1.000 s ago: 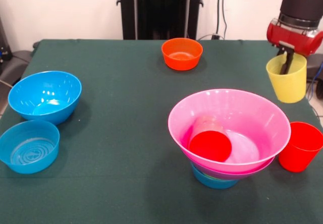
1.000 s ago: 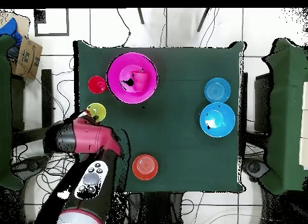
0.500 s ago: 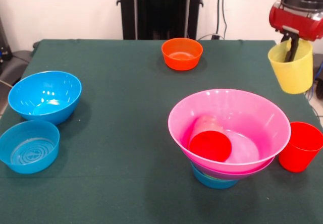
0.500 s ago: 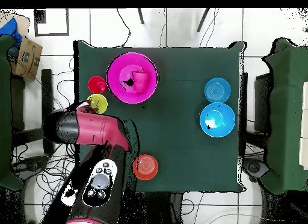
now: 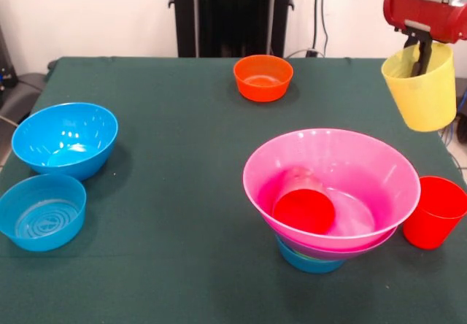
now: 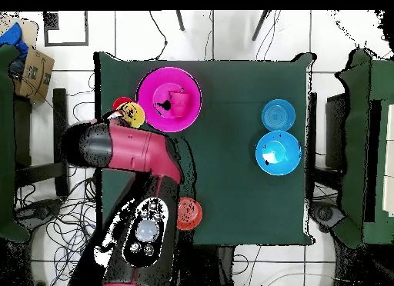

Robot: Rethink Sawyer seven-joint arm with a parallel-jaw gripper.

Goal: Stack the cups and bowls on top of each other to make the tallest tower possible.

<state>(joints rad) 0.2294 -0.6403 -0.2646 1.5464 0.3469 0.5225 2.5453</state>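
Sitting nearest in the front view, the tower (image 5: 330, 214) occupies the right part of the green table (image 5: 182, 193): a small blue bowl (image 5: 310, 260) at the base, only its lower part showing, and the wide pink bowl (image 5: 332, 185) nested above it with a thin purple rim showing just under the pink one. A red cup (image 5: 303, 206) lies tilted inside the pink bowl, its mouth facing the camera. A second red cup (image 5: 435, 211) stands upright on the table just beside the pink bowl's right rim. At near left, a shallow blue bowl (image 5: 41, 211) rests on the cloth, with a deeper blue bowl (image 5: 66, 139) just behind it, close together. Further back, the yellow cup (image 5: 422, 87) hangs in the air, tilted, above the table's right edge and clear of the pink bowl. The gripper (image 5: 422, 55) is clamped on its rim, one dark finger inside the cup wall. The red arm (image 6: 127, 151) covers much of that side in the overhead view. Farthest, the small orange bowl (image 5: 263, 77) sits alone near the table's far edge, well apart from the rest.
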